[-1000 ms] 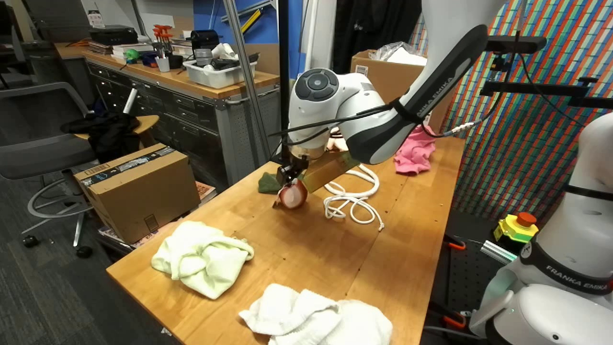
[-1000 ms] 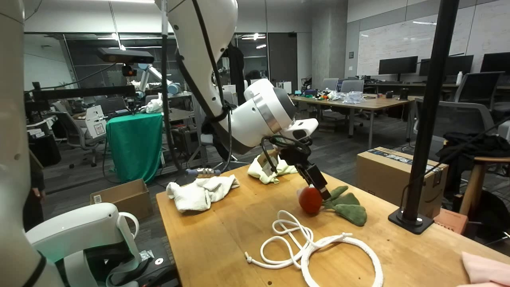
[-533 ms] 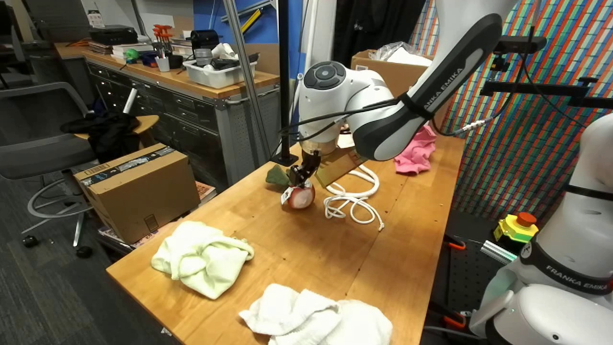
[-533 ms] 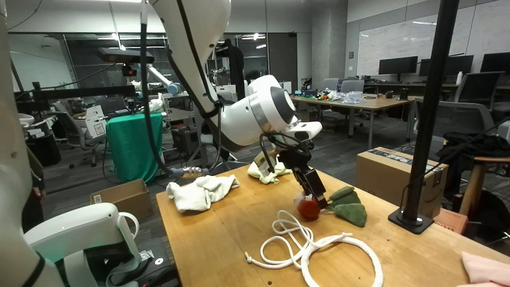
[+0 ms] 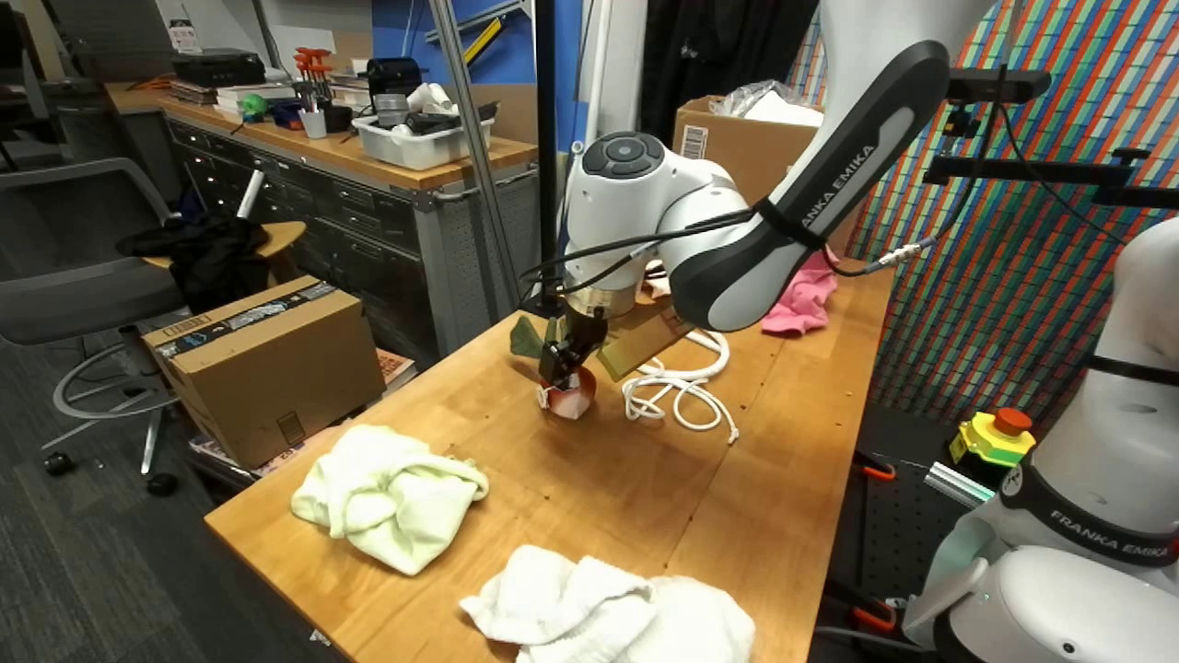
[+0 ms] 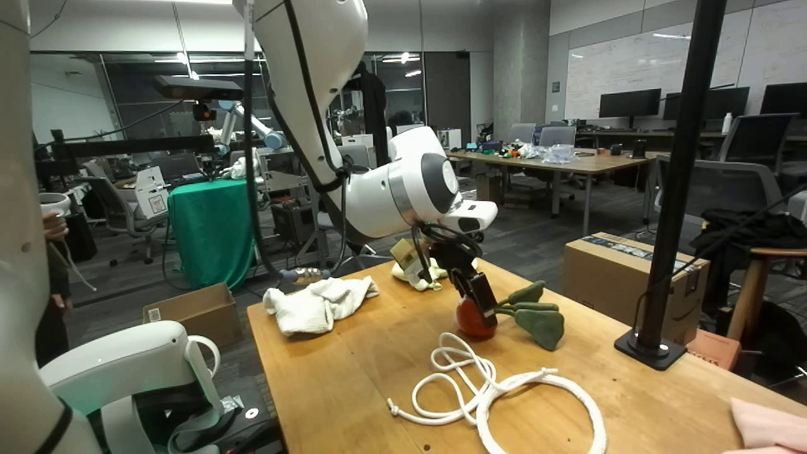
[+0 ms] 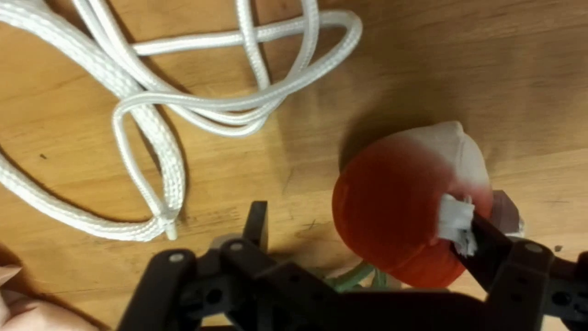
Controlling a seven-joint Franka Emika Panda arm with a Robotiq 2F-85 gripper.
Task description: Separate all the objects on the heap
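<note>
The toy lies on the table, its red-and-white body [image 7: 390, 202] between the fingers of my gripper [image 7: 370, 225] in the wrist view. My jaws stand wide; the right finger [image 7: 491, 248] meets the toy at its white tag, while a gap separates the left one from it. Green leaves [image 6: 539, 325] of the toy trail along the table. White cords [image 7: 193, 43] lie looped beside it. Apart from these are a pale green cloth [image 5: 396, 497], a white cloth [image 5: 589, 608], a pink cloth [image 5: 799, 296] and a pale pink cloth [image 6: 772, 425]. The heap is spread out over the table.
A black post [image 6: 678, 189] rises from the table edge near the toy's leaves. Cardboard boxes [image 5: 267, 368] stand on the floor beside the table. Hanging cables [image 5: 645, 244] run along the arm, and a flat brown panel [image 5: 645, 341] sits by the wrist.
The toy has shifted a little along with my gripper, leftward in the exterior view with the post in front, its leaves dragging along. Cords and cloths have stayed put.
</note>
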